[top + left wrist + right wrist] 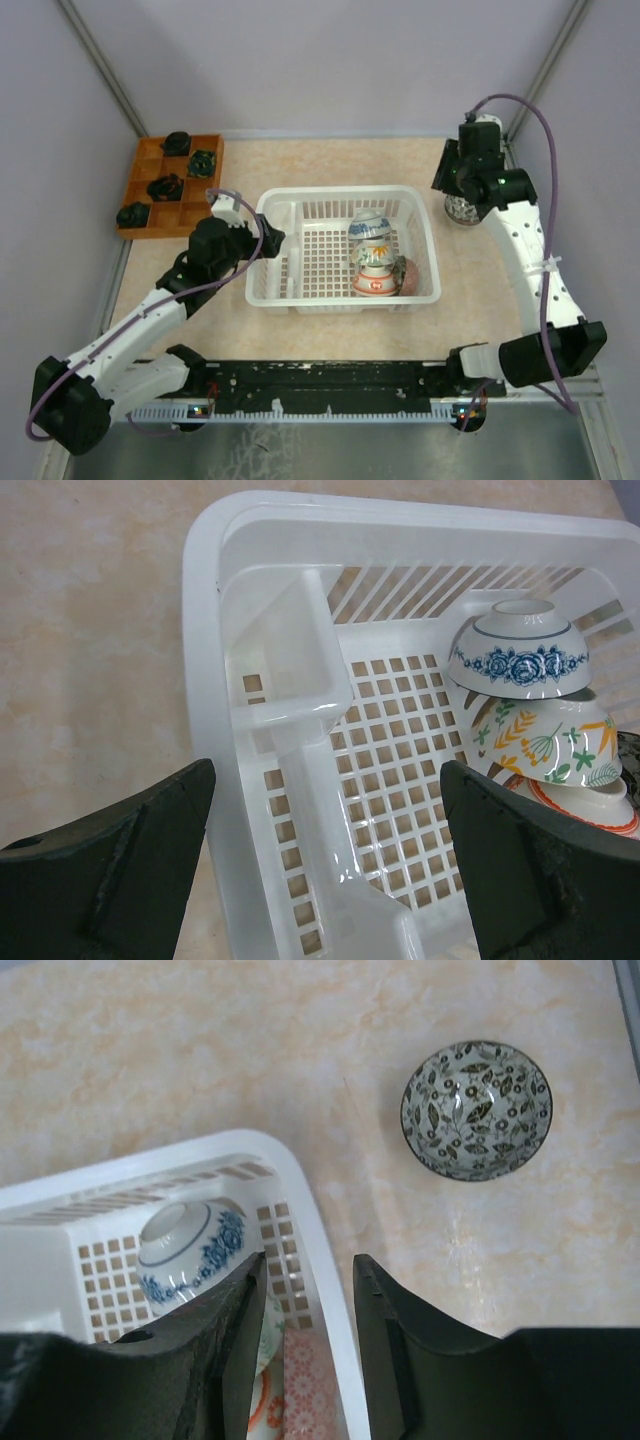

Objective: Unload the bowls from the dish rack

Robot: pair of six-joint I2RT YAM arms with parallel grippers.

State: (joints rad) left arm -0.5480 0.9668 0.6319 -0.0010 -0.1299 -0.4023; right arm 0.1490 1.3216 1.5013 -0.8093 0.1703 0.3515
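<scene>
The white dish rack (300, 285) stands mid-table. Three bowls lean stacked on edge in its right half: a blue-and-white one (515, 660), one with orange and green leaves (545, 745), and one with a red-orange rim (585, 800). A dark speckled bowl (403, 275) leans to the right of them. Another bowl (476, 1110), with a dark leaf pattern, sits upright on the table beyond the rack's far right corner. My left gripper (325, 780) is wide open, straddling the rack's left wall (205, 710). My right gripper (308, 1275) hangs open and holds nothing, above the rack's far right corner (300, 1190).
A brown wooden compartmented tray (150, 150) with several dark lumps lies at the far left. Grey walls close off the back and sides. An upright white divider (290, 670) stands inside the rack's left end.
</scene>
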